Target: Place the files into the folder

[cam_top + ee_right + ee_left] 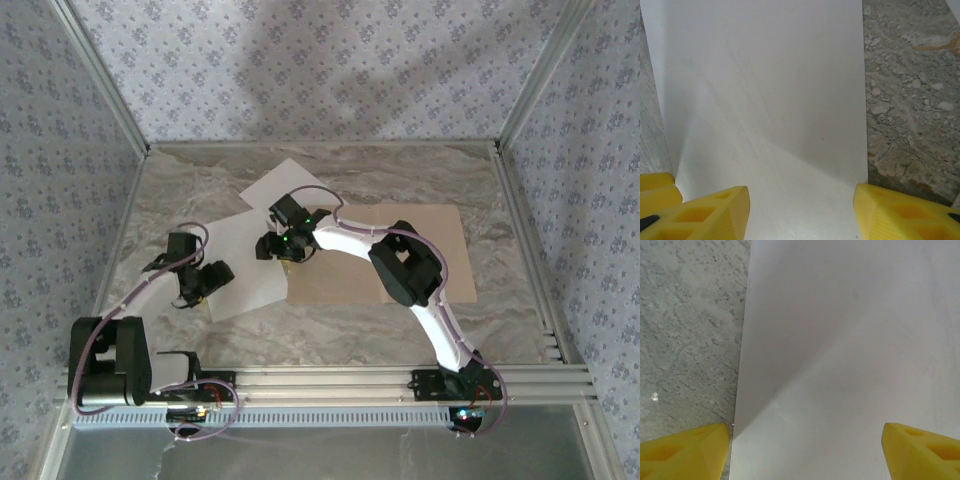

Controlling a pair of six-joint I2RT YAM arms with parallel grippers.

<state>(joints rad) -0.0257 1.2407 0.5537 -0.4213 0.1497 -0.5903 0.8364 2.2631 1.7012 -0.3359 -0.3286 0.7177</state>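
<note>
Top external shows you both files (250,290) lying on the table (420,175) next to the folder (335,282), not in it yet, with your left gripper (197,288) and right gripper (283,250) over them, fingers apart, holding nothing.

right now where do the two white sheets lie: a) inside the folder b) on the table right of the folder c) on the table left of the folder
c: in the top view the white sheets lie overlapping on the table, left of the tan folder.
</note>
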